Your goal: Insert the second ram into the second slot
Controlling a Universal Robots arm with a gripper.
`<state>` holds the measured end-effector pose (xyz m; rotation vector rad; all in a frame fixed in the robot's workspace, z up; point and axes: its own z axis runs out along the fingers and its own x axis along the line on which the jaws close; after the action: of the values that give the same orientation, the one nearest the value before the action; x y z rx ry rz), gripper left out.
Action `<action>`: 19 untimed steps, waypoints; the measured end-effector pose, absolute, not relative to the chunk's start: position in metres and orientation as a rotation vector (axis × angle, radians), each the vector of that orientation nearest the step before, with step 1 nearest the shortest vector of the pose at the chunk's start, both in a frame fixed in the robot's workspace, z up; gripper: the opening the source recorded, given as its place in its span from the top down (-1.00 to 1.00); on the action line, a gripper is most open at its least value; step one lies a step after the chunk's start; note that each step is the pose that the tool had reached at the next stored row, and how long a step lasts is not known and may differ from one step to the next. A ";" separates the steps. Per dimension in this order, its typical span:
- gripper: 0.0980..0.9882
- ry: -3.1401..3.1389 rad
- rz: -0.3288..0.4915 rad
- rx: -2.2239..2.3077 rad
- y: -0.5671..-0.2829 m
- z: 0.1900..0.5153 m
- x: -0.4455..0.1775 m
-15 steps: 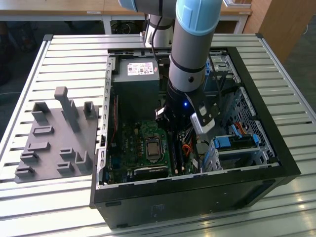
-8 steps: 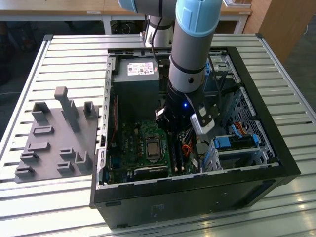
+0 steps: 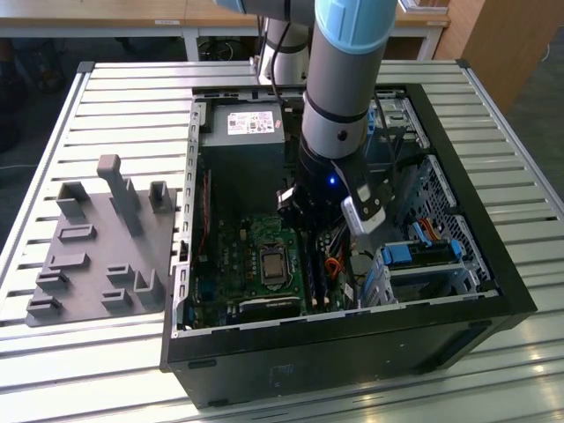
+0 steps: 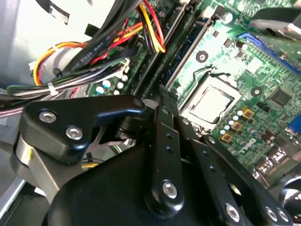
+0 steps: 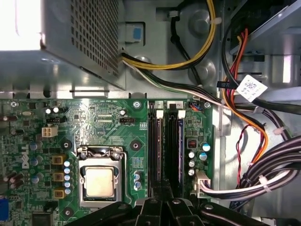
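pincer (image 5: 162, 207) tips cut off by first wrist view's edge, RAM slots' (image 3: 315, 280) far ends hidden behind arm (image 3: 339, 132) in exterior view

- Slatted metal table (image 3: 123, 97) — pale, ribbed.
- Resting on it: open black computer case (image 3: 493, 264).
- At the exterior view's left: grey fixture tray (image 3: 97, 256) — flat on the slats.

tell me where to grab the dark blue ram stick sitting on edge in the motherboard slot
Probably by its long top edge, pinching across the two flat faces near mid-length and coming straight down from above the board. The ram stick stands on edge, thin and long, with the neighbouring slot close alongside, so only that upper edge looks free.
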<state>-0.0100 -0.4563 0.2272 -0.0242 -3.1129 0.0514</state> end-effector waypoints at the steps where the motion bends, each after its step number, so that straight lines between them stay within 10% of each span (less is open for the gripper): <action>1: 0.98 -3.113 0.051 -0.024 -0.456 0.228 -0.010; 19: 0.98 -3.110 0.051 -0.024 -0.456 0.250 -0.010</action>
<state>-0.0100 -0.4562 0.2496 -0.0241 -3.1099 0.0511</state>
